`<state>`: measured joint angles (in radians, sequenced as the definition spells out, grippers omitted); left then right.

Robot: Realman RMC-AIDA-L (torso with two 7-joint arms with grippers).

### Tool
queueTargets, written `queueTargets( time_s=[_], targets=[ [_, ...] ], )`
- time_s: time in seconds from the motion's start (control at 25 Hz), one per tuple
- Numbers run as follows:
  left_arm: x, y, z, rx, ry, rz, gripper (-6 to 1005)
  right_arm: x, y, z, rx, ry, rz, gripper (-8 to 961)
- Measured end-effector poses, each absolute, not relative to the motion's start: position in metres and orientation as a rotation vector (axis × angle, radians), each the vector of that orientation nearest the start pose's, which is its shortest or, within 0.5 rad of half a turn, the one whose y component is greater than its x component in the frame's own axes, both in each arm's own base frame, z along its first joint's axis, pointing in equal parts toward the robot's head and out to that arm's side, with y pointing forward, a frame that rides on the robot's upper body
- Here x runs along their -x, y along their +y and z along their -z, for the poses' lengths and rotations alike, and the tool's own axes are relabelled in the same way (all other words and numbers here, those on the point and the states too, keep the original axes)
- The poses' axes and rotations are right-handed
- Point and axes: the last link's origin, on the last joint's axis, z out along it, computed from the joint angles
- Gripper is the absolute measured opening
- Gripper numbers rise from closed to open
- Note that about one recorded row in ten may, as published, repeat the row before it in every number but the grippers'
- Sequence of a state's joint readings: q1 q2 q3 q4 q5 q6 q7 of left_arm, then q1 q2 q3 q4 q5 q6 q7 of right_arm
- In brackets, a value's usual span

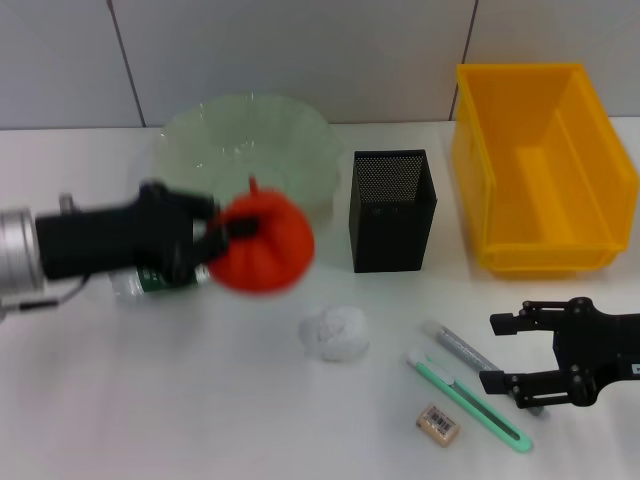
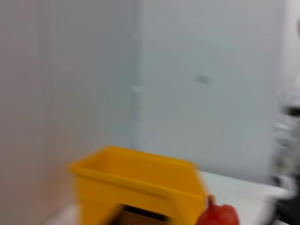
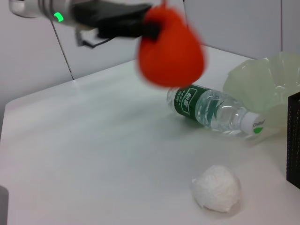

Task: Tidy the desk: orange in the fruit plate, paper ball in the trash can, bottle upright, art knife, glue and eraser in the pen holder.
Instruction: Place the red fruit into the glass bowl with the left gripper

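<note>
My left gripper (image 1: 228, 230) is shut on the orange (image 1: 264, 243) and holds it in the air in front of the pale green fruit plate (image 1: 205, 135). The orange also shows in the right wrist view (image 3: 171, 47) and in the left wrist view (image 2: 219, 215). The bottle (image 3: 213, 110) lies on its side under the left arm. The paper ball (image 1: 336, 333) lies mid-table. Glue stick (image 1: 456, 344), green art knife (image 1: 468, 401) and eraser (image 1: 438, 422) lie front right. My right gripper (image 1: 497, 352) is open beside them. The black mesh pen holder (image 1: 391, 210) stands behind.
The yellow bin (image 1: 541, 165) stands at the back right, next to the pen holder. A white wall runs behind the table.
</note>
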<state>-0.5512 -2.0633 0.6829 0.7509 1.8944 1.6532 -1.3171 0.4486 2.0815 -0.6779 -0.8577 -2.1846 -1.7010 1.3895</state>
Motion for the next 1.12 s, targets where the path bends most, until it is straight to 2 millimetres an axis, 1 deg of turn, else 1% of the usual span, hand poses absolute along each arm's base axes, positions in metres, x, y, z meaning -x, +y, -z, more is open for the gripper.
queueTargets(
  time_s=[0.24, 0.32, 0.36, 0.4, 0.44, 0.48, 0.6, 0.76, 0.88, 0.96, 1.0, 1.12],
  targets=[
    [0.226, 0.391, -0.036, 2.458, -0.459, 0.777, 79, -0.283, 0.300, -0.021, 2.858, 0.535, -0.457, 782],
    [0.223, 0.405, -0.034, 2.400, -0.484, 0.770, 67, -0.282, 0.301, -0.019, 2.863, 0.528, -0.469, 782],
    [0.223, 0.405, -0.034, 2.400, -0.484, 0.770, 64, -0.281, 0.301, -0.018, 2.866, 0.525, -0.475, 782],
    [0.219, 0.419, -0.033, 2.338, -0.510, 0.754, 62, -0.280, 0.302, -0.018, 2.868, 0.521, -0.478, 782],
    [0.219, 0.419, -0.033, 2.338, -0.510, 0.754, 59, -0.280, 0.302, -0.018, 2.870, 0.516, -0.479, 782],
    [0.215, 0.432, -0.028, 2.297, -0.527, 0.717, 56, -0.279, 0.303, -0.018, 2.871, 0.513, -0.479, 782],
    [0.212, 0.444, -0.021, 2.266, -0.542, 0.650, 74, -0.278, 0.304, -0.018, 2.873, 0.505, -0.480, 781],
    [0.203, 0.455, -0.003, 2.264, -0.536, 0.569, 98, -0.277, 0.305, -0.018, 2.874, 0.502, -0.481, 781],
    [0.197, 0.457, 0.005, 2.266, -0.536, 0.553, 117, -0.277, 0.305, -0.018, 2.874, 0.501, -0.481, 781],
    [0.197, 0.457, 0.005, 2.266, -0.536, 0.553, 129, -0.277, 0.305, -0.018, 2.873, 0.501, -0.481, 781],
    [0.191, 0.458, 0.015, 2.250, -0.561, 0.566, 135, -0.277, 0.305, -0.018, 2.872, 0.500, -0.480, 781],
    [0.190, 0.459, 0.018, 2.238, -0.568, 0.561, 153, -0.278, 0.306, -0.018, 2.867, 0.499, -0.474, 781]
  ],
)
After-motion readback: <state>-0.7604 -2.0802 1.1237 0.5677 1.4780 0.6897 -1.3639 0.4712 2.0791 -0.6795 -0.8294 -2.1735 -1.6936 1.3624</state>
